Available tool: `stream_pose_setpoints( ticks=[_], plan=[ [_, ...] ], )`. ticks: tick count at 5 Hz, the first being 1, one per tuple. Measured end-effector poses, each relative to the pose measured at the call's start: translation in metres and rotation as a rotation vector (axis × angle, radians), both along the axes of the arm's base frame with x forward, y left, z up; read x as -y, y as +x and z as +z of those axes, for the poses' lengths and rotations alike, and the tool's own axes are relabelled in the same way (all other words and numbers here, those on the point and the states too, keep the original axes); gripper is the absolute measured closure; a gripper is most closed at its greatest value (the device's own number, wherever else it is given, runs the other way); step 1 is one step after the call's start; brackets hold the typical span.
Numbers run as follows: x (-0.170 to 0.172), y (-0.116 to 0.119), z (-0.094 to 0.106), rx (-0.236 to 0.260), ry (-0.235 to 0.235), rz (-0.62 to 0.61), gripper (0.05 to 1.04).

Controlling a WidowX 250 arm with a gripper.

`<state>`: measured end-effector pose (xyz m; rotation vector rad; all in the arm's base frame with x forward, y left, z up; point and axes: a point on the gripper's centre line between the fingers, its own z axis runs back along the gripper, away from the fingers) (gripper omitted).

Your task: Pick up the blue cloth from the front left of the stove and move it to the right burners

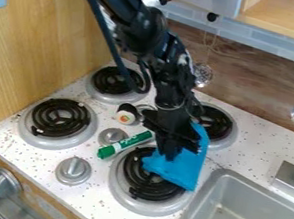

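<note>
Nearest me, beside the sink (251, 215), the blue cloth (181, 170) lies rumpled partly over the close burner (137, 185), one side rising toward the back. I'd judge it light, limp and hard to damage, apt to fold or drag on the coil rather than slip. Its raised folds near the middle look the best place to pinch; a flat edge would be harder to pick up. The green marker (126, 144) lies just left of it, with the toy sushi roll (127, 114) farther back. The black arm (154, 47) slants in from the top edge, then bends so the gripper (169, 153) points down at the cloth. From here it looks nearly shut, but I can't tell whether it's gripping the cloth.
</note>
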<state>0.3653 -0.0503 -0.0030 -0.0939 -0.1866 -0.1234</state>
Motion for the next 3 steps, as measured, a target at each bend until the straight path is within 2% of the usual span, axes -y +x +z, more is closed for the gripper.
stream_pose_setpoints(
  ticks=[1, 3],
  plan=[
    [0.009, 0.019, -0.010, -0.006, -0.007, 0.011, 0.988],
    [0.025, 0.053, -0.011, 0.038, -0.033, 0.004, 0.966]
  ],
)
